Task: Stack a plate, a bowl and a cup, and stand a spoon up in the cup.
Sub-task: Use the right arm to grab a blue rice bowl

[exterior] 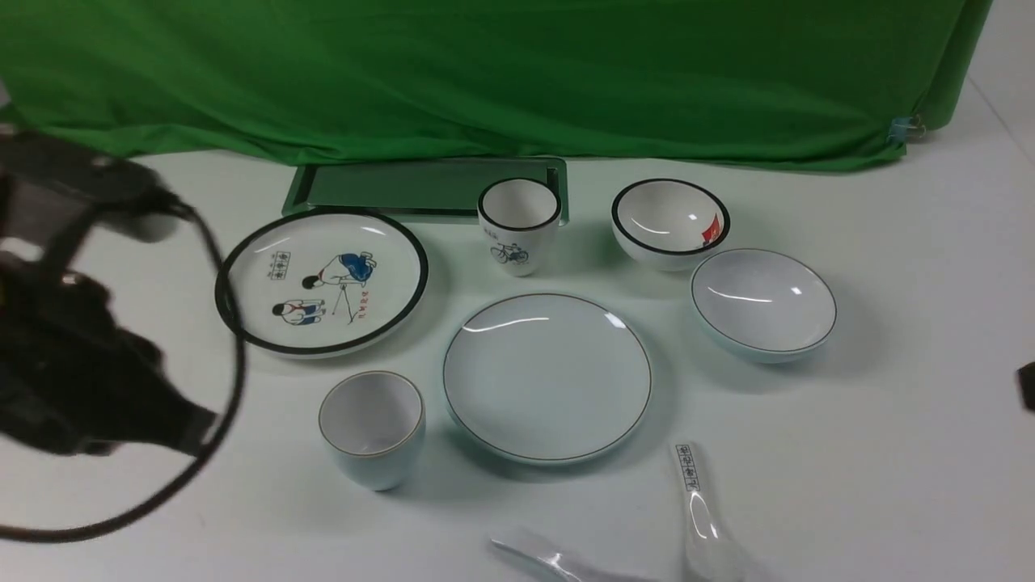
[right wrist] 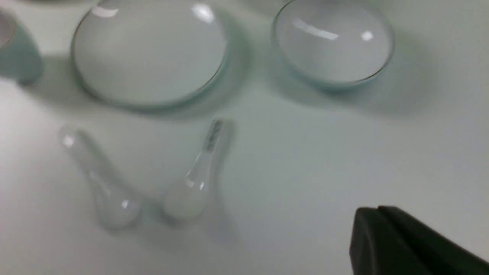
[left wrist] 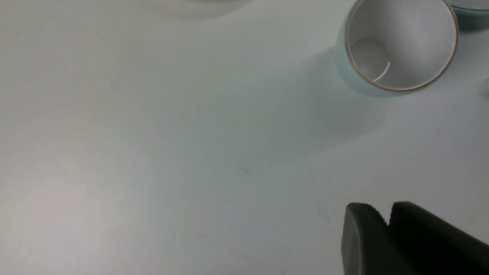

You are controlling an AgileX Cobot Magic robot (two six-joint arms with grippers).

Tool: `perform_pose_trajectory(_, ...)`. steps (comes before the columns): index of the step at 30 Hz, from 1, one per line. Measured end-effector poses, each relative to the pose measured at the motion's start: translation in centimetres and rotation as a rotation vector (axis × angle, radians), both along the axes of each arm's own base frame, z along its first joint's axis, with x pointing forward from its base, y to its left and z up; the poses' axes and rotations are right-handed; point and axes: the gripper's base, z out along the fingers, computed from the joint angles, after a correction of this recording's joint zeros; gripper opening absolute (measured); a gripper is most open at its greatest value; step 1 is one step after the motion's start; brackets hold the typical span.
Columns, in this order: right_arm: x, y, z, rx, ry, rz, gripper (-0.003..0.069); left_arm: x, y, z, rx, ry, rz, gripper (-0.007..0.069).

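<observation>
The plain plate (exterior: 547, 377) lies at the table's middle. The plain bowl (exterior: 763, 301) stands to its right and the plain cup (exterior: 372, 428) upright to its left. The plain spoon (exterior: 550, 559) lies at the front edge, partly cut off. My left gripper (left wrist: 387, 215) is shut and empty, above bare table short of the cup (left wrist: 397, 46). My right gripper (right wrist: 376, 214) is shut and empty, away from the plate (right wrist: 149, 53), bowl (right wrist: 333, 42) and plain spoon (right wrist: 99, 179). The left arm (exterior: 81, 364) is a blurred dark mass at the left.
A cartoon plate (exterior: 322, 280), a bicycle cup (exterior: 518, 225) and a black-rimmed bowl (exterior: 670, 222) stand behind. A spoon with printed characters (exterior: 700, 509) lies beside the plain one. A green tray (exterior: 428, 187) sits against the green cloth. A black cable (exterior: 234, 356) hangs from the left arm.
</observation>
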Motion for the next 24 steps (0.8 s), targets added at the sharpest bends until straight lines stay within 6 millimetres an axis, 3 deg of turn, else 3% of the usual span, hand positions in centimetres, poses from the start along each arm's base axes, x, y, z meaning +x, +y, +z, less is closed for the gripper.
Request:
perform_pose_trajectory(4,1.1,2.2,-1.1,-0.047,0.112,0.138,0.0013,2.6,-1.6,-2.2,-0.008,0.059,-0.001,0.0141)
perform_pose_trajectory(6,1.6,3.6,-1.8,-0.071,0.146,0.205,0.0013,4.6,-2.4,-4.1,-0.011,0.097,0.025,0.023)
perform_pose_trajectory(12,2.4,4.7,-2.3,-0.074,0.12,0.234,0.0014,7.6,-3.4,-7.7,-0.018,0.122,0.063,0.0381)
perform_pose_trajectory(18,2.8,4.8,-2.1,-0.06,0.075,0.223,0.0016,9.5,-4.1,-9.7,-0.053,0.081,0.104,0.0367)
perform_pose_trajectory(24,2.9,4.8,-2.1,-0.057,0.064,0.222,0.0019,10.4,-4.4,-11.6,-0.045,0.102,0.108,0.0185)
